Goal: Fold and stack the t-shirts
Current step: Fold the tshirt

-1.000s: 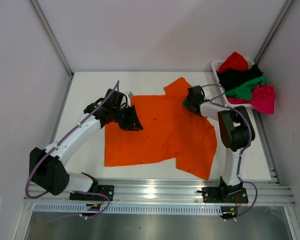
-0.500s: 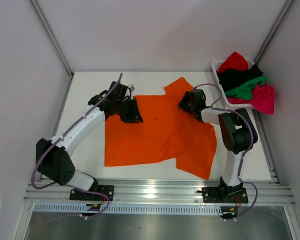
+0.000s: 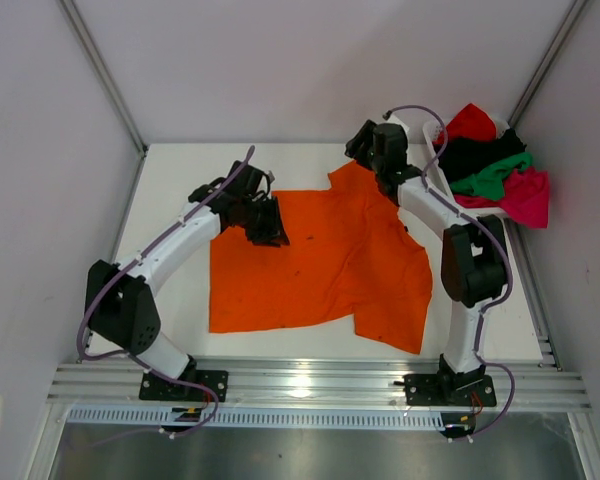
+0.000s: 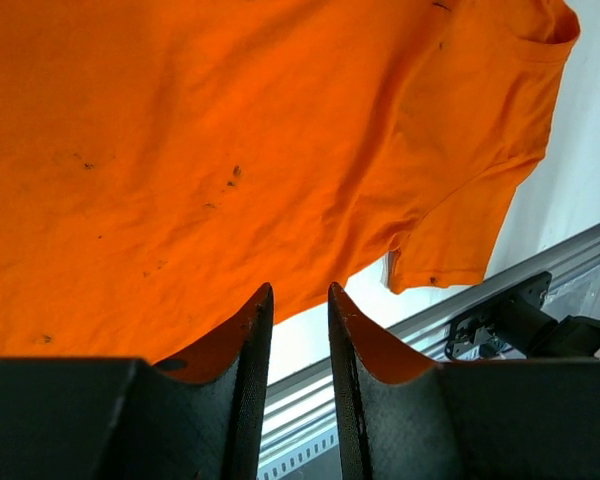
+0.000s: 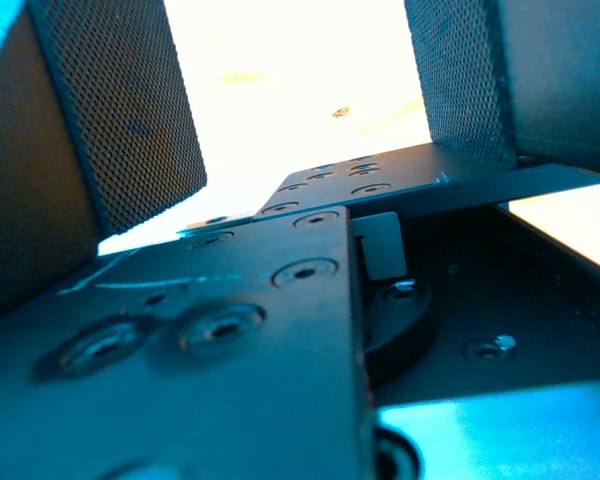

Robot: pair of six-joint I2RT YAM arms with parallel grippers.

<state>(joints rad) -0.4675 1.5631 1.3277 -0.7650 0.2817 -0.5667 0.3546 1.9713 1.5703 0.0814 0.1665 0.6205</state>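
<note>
The left gripper (image 3: 270, 226) hung over the orange shirt (image 3: 320, 262) spread on the table (image 3: 166, 170), fingers close together, holding nothing. The right gripper (image 3: 361, 142) was up high near the basket (image 3: 432, 131), fingers wide and empty. Its camera showed mostly dark metal.

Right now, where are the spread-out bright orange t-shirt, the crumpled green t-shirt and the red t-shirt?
bright orange t-shirt (image 3: 320, 260): top view, middle of its body.
green t-shirt (image 3: 495, 178): top view, its central fold.
red t-shirt (image 3: 470, 122): top view, its crumpled top.

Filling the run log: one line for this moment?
orange t-shirt spread on table | left gripper open over it | right gripper open, empty
</note>
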